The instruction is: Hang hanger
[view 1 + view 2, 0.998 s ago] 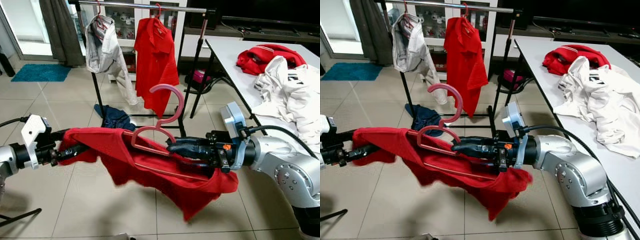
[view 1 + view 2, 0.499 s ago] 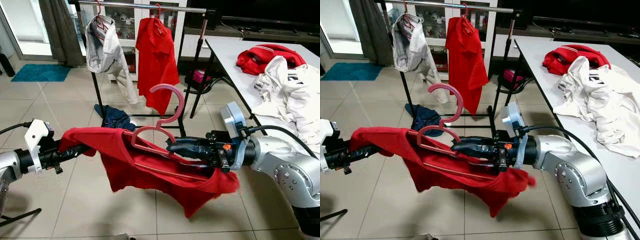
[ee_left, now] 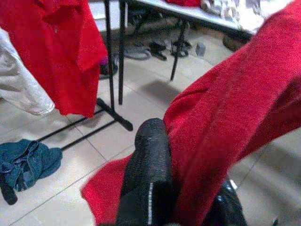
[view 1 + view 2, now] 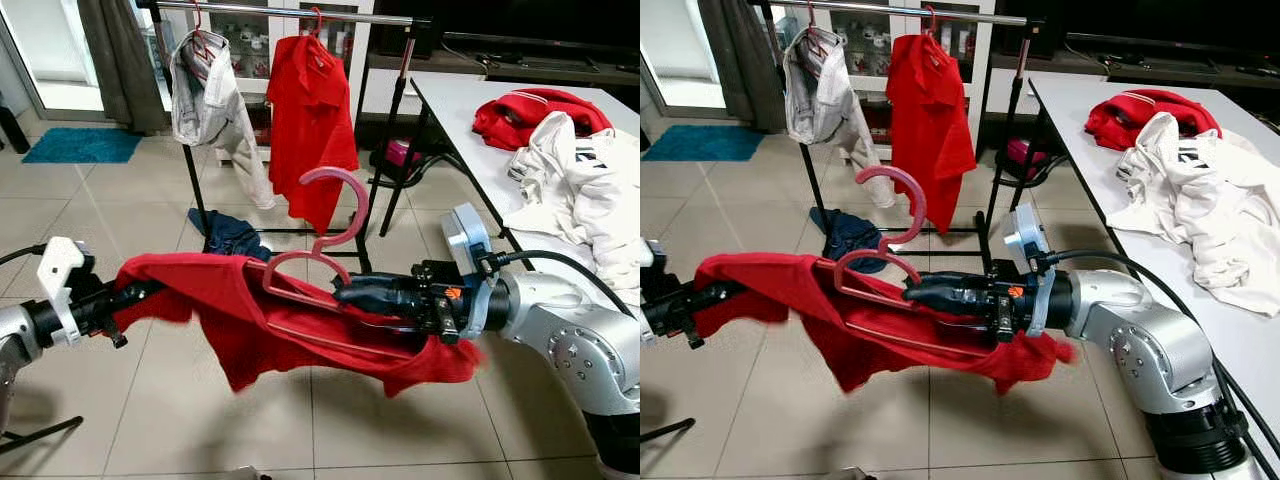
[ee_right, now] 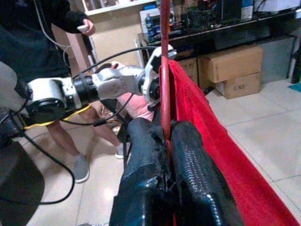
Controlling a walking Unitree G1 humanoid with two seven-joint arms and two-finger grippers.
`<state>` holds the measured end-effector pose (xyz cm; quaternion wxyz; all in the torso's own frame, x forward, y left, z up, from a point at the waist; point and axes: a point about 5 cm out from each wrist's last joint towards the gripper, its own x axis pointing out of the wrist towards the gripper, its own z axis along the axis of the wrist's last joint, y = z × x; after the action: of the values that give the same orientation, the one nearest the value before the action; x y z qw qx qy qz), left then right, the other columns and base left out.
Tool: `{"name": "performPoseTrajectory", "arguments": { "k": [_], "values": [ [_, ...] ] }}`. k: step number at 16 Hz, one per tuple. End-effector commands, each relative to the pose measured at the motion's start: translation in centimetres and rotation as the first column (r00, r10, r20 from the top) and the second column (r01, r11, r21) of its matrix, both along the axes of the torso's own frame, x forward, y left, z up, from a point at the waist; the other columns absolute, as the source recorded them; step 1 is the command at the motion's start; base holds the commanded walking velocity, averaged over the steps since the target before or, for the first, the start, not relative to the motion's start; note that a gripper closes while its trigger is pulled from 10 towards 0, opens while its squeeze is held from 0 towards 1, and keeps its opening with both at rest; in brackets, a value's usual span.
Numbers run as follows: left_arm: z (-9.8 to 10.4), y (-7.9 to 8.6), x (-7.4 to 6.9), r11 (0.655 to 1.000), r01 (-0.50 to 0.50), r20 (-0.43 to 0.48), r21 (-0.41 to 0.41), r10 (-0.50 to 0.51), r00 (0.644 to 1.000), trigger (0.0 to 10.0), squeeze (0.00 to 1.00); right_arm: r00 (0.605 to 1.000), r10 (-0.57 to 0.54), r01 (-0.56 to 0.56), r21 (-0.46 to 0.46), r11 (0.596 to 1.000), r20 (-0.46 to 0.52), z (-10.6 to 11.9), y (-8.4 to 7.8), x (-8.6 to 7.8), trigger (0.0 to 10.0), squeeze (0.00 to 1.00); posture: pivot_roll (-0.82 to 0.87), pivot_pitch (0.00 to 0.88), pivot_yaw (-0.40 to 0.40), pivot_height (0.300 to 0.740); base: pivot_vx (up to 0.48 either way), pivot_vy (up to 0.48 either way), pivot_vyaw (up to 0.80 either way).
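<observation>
A pink plastic hanger (image 4: 328,250) sits inside a red shirt (image 4: 270,325) held in the air above the tiled floor, its hook pointing up. My right gripper (image 4: 345,296) is shut on the hanger's upper part, with the shirt's right end hanging below it. My left gripper (image 4: 135,293) is shut on the shirt's left edge, stretching the cloth (image 3: 225,117) between both arms. Behind them stands the clothes rail (image 4: 290,12), carrying a white garment (image 4: 210,100) and a red polo (image 4: 310,110) on hangers.
A white table (image 4: 470,110) on the right holds red (image 4: 535,112) and white (image 4: 590,190) clothes. Blue cloth (image 4: 230,235) lies on the floor under the rail. A person (image 5: 51,42) stands behind me, as the right wrist view shows. A teal mat (image 4: 80,145) lies far left.
My left gripper has turned slightly with the shirt edge. The shirt's hanging lower part has swung up. The right gripper and hanger stay put.
</observation>
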<state>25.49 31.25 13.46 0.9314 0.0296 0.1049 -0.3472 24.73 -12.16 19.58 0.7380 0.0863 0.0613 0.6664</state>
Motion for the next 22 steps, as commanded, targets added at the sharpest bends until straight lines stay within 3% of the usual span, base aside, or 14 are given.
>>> {"name": "performPoseTrajectory", "arguments": {
  "k": [1,4,7,20,21,22],
  "values": [
    [0.6,0.2,0.0,0.999,-0.022,0.027,-0.027,0.023,0.999,0.0,0.0,0.999,-0.037,0.036,0.02,0.999,0.032,0.6,-0.4,0.5,10.0,0.0,-0.06,0.0,-0.011,0.727,0.0,0.0,0.0],
    [0.8,0.8,-0.5,0.993,-0.077,0.039,-0.09,0.08,0.996,0.0,0.0,0.994,-0.098,0.096,0.043,0.994,0.042,0.6,-0.7,1.2,10.0,0.0,-0.06,0.0,-0.008,0.727,0.0,0.0,0.0],
    [0.6,2.3,-2.0,0.958,-0.193,0.026,-0.214,0.204,0.979,0.0,0.0,0.985,-0.166,0.161,0.088,0.983,0.042,0.9,-1.2,2.1,10.0,0.0,-0.05,0.0,-0.013,0.727,0.0,0.0,0.0],
    [0.6,2.6,-2.0,0.952,-0.208,0.026,-0.223,0.219,0.975,0.0,0.0,0.985,-0.168,0.164,0.09,0.982,0.041,0.9,-1.2,2.1,10.0,0.0,-0.05,0.0,-0.013,0.727,0.0,0.0,0.0],
    [-0.1,1.3,-1.3,0.929,-0.299,0.04,-0.22,0.314,0.948,10.0,1.0,0.972,-0.236,0.235,0.071,0.969,0.005,-0.1,-0.9,2.8,10.0,0.0,-0.05,0.0,-0.028,0.727,0.0,0.0,0.0],
    [-0.5,0.6,-0.9,0.924,-0.327,0.045,-0.198,0.342,0.939,10.0,1.0,0.963,-0.271,0.271,0.053,0.961,-0.01,-0.7,-0.8,3.0,10.0,0.0,-0.05,0.0,-0.022,0.727,0.0,0.0,0.0]
  ]
}}
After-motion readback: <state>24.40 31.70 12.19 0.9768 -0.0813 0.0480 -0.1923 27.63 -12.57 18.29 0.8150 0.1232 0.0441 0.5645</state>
